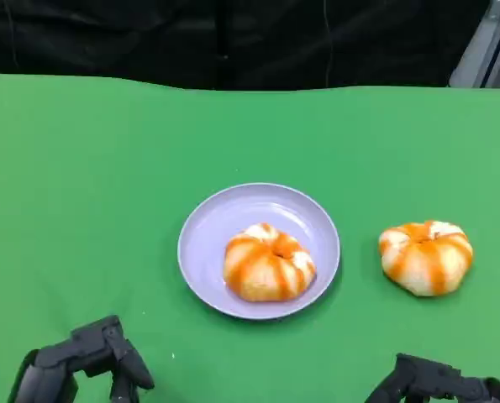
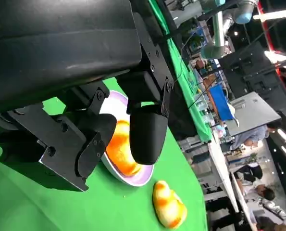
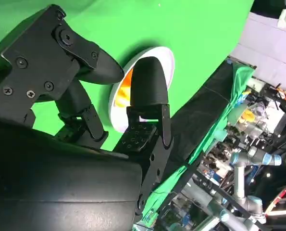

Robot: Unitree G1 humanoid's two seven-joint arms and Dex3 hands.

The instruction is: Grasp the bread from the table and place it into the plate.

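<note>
Both hands, left hand [image 1: 81, 361] and right hand [image 1: 439, 382], hover empty with fingers apart near the table's front edge; one bun [image 1: 268, 262] already sits in the lilac plate [image 1: 212, 231], so I'd guess the right must reach for the bread [image 1: 426, 256] beside it.

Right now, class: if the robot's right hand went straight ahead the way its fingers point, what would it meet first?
Probably nothing on the table: in the right wrist view the right hand points its fingers above the table, past the plate and the bread on it. Depth is unclear.

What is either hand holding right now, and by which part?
Nothing. The left hand and right hand are both empty; one bread lies in the plate, another bread on the table.
</note>
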